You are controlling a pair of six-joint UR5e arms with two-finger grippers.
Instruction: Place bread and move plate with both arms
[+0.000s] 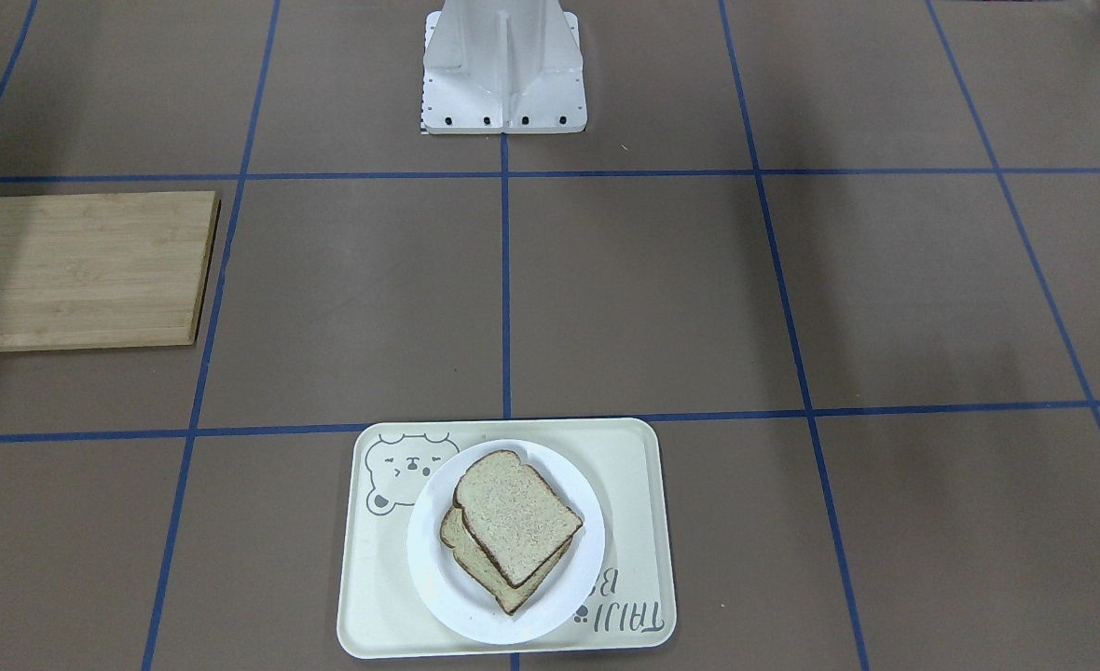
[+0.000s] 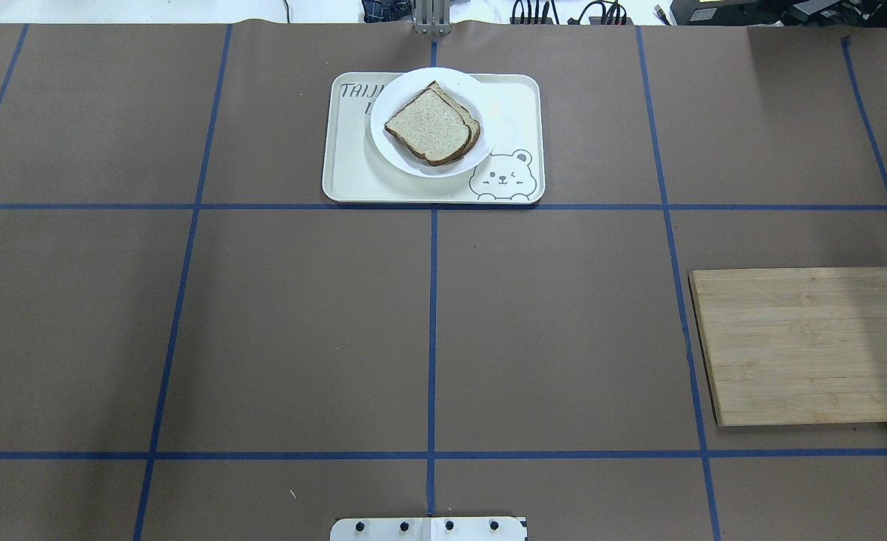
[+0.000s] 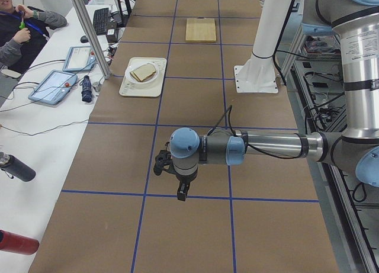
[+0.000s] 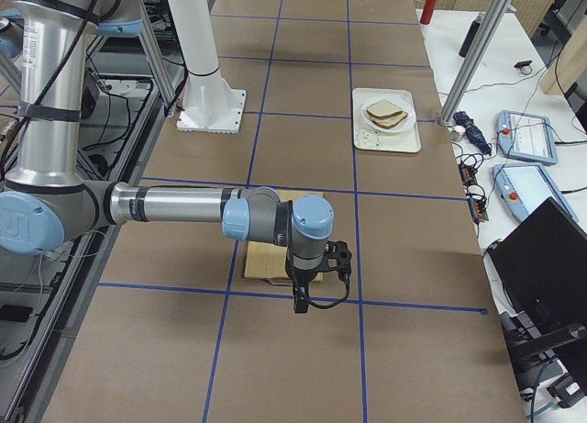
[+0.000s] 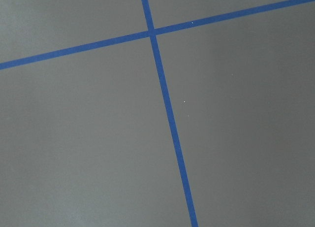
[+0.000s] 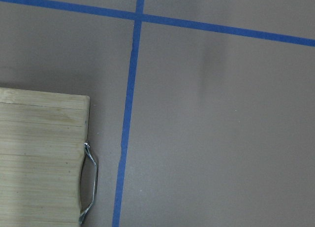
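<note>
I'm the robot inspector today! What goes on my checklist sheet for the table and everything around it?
Surface: brown table with a blue tape grid.
Job's things: the bread lies on a second slice on the plate; the plate sits on the bear tray.
Clutter: a wooden cutting board with a metal handle, on the robot's right.
Grippers: the left gripper and right gripper hang above the table, away from the tray. I cannot tell if the fingers are open or shut.
Cables: a black cable loops at the left wrist; loose wires lie on the side bench.
Surroundings: a seated person, tablets, a laptop.
</note>
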